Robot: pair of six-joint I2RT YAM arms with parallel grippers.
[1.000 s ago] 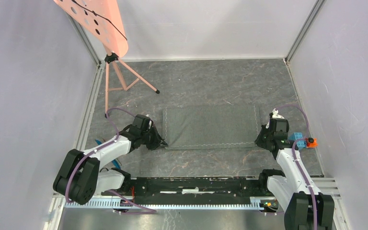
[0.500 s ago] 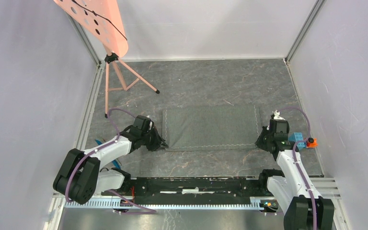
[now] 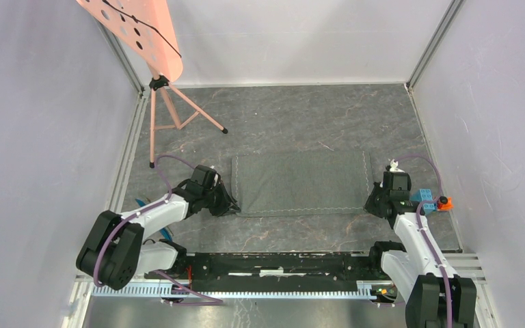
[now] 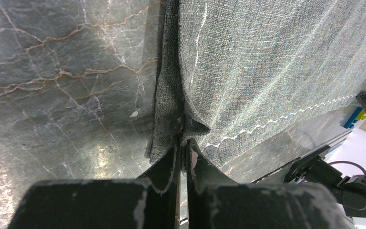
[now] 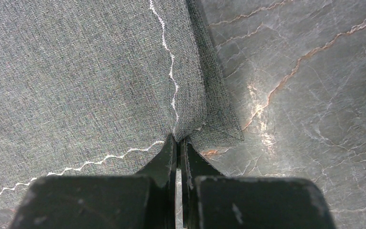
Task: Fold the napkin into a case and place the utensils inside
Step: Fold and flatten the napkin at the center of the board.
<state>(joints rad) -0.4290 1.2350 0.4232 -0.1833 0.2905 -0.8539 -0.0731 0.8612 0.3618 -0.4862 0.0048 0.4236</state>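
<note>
The napkin (image 3: 301, 182) is seen in the top view as a wide dark grey rectangle laid flat on the slate-patterned desk (image 3: 301, 116), in the middle of the frame, with a pale zigzag hem stitched along its lower and right edges. Its lower left corner is gripped by the left claw (image 3: 231, 205), whose arm reaches in from the lower left of the frame. Its lower right corner is gripped by the right claw (image 3: 371, 201), whose arm comes up from the lower right. In the left wrist view the two fingers are closed almost together at the bottom centre, and a small bunched fold of cloth is pinched between their tips; two layers of fabric can be made out there, one lying over the other. In the right wrist view the fingers are likewise pressed shut on the corner where the zigzag stitching turns, and a lower layer of cloth is seen jutting out to the right of the upper one. A blue block (image 3: 424, 198) with an orange part is seen just right of the right claw, and a pink stand (image 3: 154, 82) is set in the upper left of the frame.
</note>
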